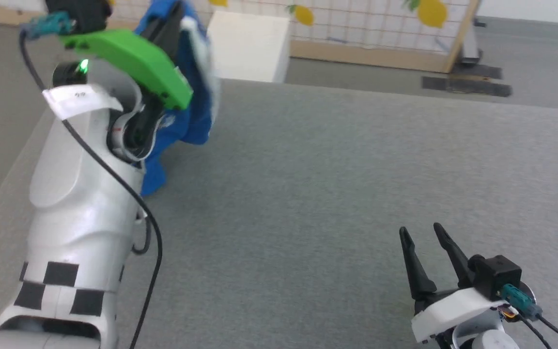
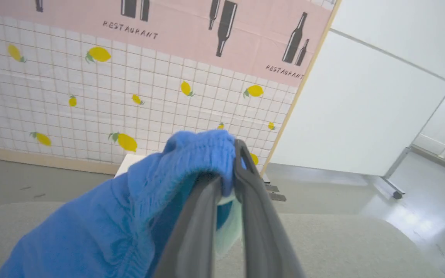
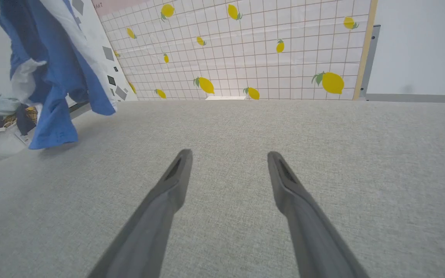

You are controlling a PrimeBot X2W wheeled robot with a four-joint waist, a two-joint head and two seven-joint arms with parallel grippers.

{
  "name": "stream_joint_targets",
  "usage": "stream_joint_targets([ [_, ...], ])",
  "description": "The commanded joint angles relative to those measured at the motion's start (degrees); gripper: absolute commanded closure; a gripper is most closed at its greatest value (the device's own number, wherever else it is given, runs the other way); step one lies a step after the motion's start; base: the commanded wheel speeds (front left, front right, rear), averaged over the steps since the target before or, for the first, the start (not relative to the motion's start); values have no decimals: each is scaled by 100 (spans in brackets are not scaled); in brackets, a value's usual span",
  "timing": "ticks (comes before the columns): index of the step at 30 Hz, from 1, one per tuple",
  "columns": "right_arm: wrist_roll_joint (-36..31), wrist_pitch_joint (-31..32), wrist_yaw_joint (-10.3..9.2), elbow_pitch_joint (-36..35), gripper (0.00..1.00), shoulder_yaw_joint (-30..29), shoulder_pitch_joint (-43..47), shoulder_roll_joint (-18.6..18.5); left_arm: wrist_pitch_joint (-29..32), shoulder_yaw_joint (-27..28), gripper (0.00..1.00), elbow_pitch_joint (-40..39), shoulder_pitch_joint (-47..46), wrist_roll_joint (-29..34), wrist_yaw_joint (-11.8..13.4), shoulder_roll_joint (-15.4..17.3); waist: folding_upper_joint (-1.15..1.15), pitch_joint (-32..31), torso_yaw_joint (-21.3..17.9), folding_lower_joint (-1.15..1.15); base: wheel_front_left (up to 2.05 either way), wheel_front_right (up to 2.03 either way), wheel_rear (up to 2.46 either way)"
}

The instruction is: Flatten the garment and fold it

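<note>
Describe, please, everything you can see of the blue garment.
The garment is bright blue soft fabric with a white band and a gathered, ribbed edge. It hangs bunched and crumpled, not flattened, pinched at that edge by the shut left gripper, above the left side of the grey table. Whether its lowest tip touches the table is unclear.
</note>
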Motion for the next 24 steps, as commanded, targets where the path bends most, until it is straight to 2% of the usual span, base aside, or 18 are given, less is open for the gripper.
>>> stream_joint_targets([
  [1,39,-57,-9,13,0,3,55,-6,32,-141,100,-239,-129,-201,-37,-18,0,-339,-750,0,0,0,0],
  [5,36,-69,-9,9,0,-80,118,-6,146,-599,100,-898,-194,-604,-37,-98,0,-319,-1232,0,0,0,0],
  [6,48,-73,-9,-15,0,-170,175,-6,355,-813,100,-1220,-12,-968,-38,-191,0,-291,-1504,0,0,0,0],
  [9,97,-75,-9,-104,0,-288,214,-6,700,-1123,100,-1321,393,-1002,-38,-47,0,-229,-1735,0,0,0,0],
  [14,164,-76,-9,-224,0,-376,282,-6,1226,-1658,100,-970,1166,-715,1,346,0,-124,-1913,0,0,0,0],
  [16,186,-77,-9,-258,0,-364,286,-6,1394,-1964,100,-684,1381,-314,77,637,0,-82,-1955,0,0,0,0],
  [19,228,-77,-9,-293,0,-374,314,-6,1619,-2247,100,-155,1740,-118,130,812,0,-54,-1963,0,0,0,0],
  [24,274,-77,-9,-286,0,-413,378,-6,1882,-2332,100,479,2192,-403,106,716,0,-66,-1856,0,0,0,0],
])
